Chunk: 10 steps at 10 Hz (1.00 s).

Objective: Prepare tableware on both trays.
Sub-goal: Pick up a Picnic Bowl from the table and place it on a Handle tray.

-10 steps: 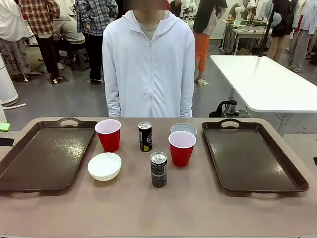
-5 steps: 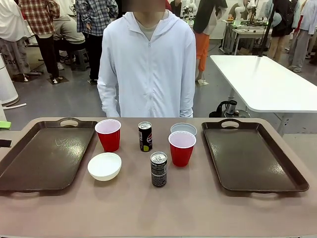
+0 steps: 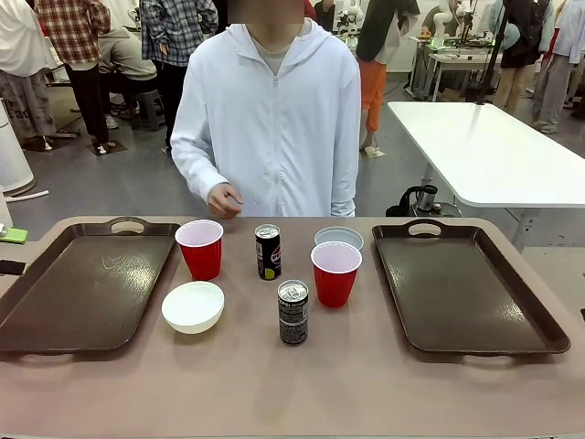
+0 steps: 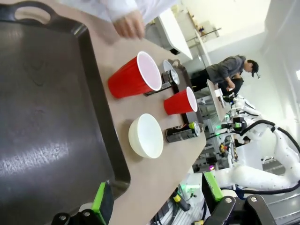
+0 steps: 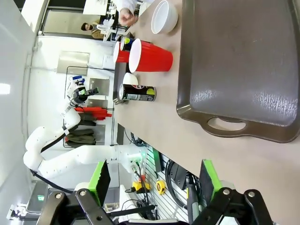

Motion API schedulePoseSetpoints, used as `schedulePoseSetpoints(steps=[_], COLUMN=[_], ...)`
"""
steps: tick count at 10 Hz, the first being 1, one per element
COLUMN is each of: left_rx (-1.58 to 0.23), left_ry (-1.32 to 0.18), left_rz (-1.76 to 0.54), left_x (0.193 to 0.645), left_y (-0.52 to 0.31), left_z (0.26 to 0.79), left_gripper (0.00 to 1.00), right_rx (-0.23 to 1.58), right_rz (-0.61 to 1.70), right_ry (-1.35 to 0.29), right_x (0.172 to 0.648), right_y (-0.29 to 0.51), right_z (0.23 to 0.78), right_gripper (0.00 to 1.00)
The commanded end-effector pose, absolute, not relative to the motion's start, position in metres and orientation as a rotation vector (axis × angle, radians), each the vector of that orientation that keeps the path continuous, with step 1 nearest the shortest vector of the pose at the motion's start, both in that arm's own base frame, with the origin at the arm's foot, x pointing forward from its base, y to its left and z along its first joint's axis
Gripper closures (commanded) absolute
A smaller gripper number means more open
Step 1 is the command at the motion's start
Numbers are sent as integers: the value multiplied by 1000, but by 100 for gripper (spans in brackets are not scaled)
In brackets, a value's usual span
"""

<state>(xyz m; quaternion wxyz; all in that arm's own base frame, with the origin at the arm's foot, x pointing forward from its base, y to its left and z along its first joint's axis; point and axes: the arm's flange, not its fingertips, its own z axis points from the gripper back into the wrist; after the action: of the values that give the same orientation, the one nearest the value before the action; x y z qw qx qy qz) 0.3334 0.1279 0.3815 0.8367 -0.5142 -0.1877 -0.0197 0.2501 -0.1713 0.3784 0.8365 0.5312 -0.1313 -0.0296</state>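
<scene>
**Right gripper spread wide before the tray**

The right gripper (image 5: pixel 154 187) held its green-padded fingers (image 5: pixel 101 180) wide apart. Beyond them lay a dark brown tray (image 5: pixel 234 56), its handle slot nearest the camera. Beside the tray stood a red cup (image 5: pixel 152 57), with a dark can (image 5: pixel 138 93) near it and a white bowl (image 5: pixel 164 16) farther along, just off the rim. A second red cup (image 5: pixel 119 54) and what looked like another can (image 5: pixel 125 43) sat behind, partly hidden. A person's hand (image 5: pixel 125 18) hung near the table's far edge.

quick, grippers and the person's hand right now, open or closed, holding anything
left gripper: open, empty
right gripper: open, empty
person's hand: loosely curled, holding nothing
</scene>
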Motion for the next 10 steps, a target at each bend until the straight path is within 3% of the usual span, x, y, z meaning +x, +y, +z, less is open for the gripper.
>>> schedulePoseSetpoints(steps=[1,10], left_rx=[-1111,-1111], left_ry=[-416,-416], left_rz=[-22,-22], left_x=[333,333], left_y=[131,131], left_z=[381,381], left_gripper=[0,0], right_rx=[1136,1136], right_rz=[-73,-73], right_ry=[-282,-282], right_x=[249,249], right_y=[-174,-174], right_z=[377,377], right_gripper=[0,0])
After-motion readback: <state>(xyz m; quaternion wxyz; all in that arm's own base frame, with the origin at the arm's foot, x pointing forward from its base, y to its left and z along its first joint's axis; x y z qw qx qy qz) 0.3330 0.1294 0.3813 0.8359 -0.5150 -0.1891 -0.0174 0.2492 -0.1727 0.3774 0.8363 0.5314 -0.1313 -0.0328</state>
